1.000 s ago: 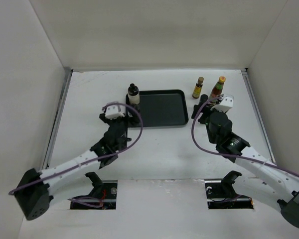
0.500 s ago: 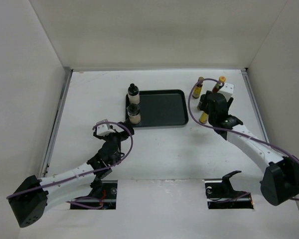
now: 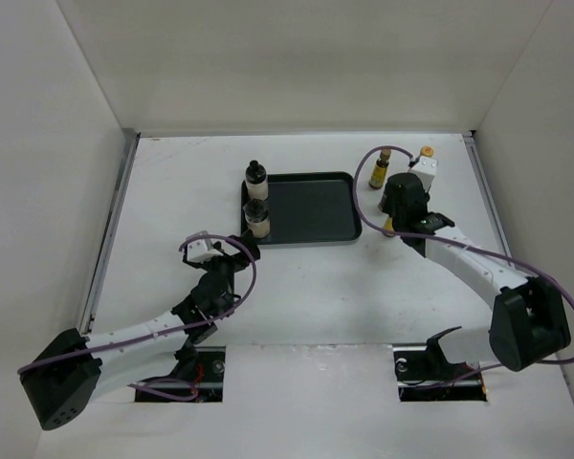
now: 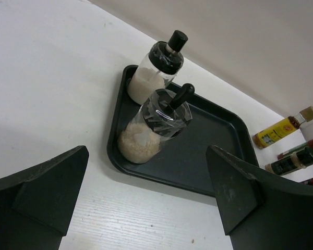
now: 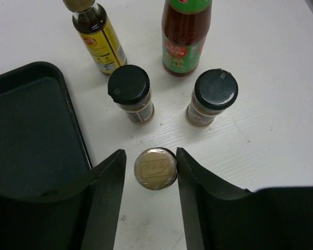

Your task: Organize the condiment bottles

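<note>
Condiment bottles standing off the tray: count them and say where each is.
5, all on the table right of the tray: a yellow-labelled bottle and a red-green bottle at the back, two short dark bottles before them, one capped bottle nearest, within the right gripper.

No legible text -- yellow-labelled bottle (image 5: 100, 41), red-green bottle (image 5: 185, 36) and gold cap (image 5: 155, 167) carry print, all too blurred to read.

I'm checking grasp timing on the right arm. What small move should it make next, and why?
Probably close the right claw on the gold-capped bottle. Its open fingers stand either side of that cap with small gaps, so the grasp looks centred. The bottle stands on the table beside the tray, not yet in it.
</note>
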Available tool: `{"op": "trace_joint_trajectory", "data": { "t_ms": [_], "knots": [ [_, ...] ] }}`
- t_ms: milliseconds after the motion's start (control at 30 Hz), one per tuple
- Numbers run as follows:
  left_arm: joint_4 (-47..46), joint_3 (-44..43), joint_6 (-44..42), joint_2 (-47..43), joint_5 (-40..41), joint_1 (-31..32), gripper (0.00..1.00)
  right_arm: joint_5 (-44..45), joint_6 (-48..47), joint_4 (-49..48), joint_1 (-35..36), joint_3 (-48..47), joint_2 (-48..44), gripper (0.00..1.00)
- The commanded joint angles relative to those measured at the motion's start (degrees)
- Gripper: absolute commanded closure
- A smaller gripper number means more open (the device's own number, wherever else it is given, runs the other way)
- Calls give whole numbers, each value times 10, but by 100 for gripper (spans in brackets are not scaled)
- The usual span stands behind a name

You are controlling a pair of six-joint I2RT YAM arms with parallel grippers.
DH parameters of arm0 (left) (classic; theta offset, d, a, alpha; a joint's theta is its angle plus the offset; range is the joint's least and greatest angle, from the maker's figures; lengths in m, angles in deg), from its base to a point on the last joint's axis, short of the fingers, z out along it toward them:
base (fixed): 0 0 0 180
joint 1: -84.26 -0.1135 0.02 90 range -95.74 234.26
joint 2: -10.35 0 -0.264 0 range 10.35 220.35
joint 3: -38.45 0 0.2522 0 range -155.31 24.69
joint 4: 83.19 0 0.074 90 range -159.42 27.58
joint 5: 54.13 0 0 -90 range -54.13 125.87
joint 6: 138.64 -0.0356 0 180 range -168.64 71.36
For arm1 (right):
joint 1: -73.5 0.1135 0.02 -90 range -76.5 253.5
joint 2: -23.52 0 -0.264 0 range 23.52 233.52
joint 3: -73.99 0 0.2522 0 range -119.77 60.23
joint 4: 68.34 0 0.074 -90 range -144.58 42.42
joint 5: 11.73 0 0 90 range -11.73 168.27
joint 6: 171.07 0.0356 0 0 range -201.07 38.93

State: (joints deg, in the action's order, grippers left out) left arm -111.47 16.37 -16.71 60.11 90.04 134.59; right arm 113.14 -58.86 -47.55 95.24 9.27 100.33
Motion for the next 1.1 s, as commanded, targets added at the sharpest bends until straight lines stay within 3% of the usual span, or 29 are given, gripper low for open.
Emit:
{"op": "trace_joint_trajectory", "data": {
  "t_ms": [0, 100, 200, 367, 500, 800, 1067],
  "knots": [
    [-31, 2, 14, 5, -7, -3, 0, 5, 12, -17, -2, -7, 10, 58],
    [-31, 2, 14, 2, -8, -4, 0, 20, 5, -14, -2, -17, 14, 73],
    [-31, 3, 14, 1, -8, -6, 0, 48, -10, -8, 12, -20, -11, 77],
    [-31, 4, 16, 1, -8, -5, 0, 53, -19, 27, 48, -38, -78, 80],
    [-31, 3, 18, 7, -8, -5, 0, 48, -32, 33, 99, -101, -72, 79],
    [-31, 6, 25, 4, -6, -7, 0, -24, -50, -81, 171, -287, 151, 80],
    [-31, 15, 25, -15, -1, -11, 0, -38, -73, -87, 190, -483, 354, 79]
  ]
}}
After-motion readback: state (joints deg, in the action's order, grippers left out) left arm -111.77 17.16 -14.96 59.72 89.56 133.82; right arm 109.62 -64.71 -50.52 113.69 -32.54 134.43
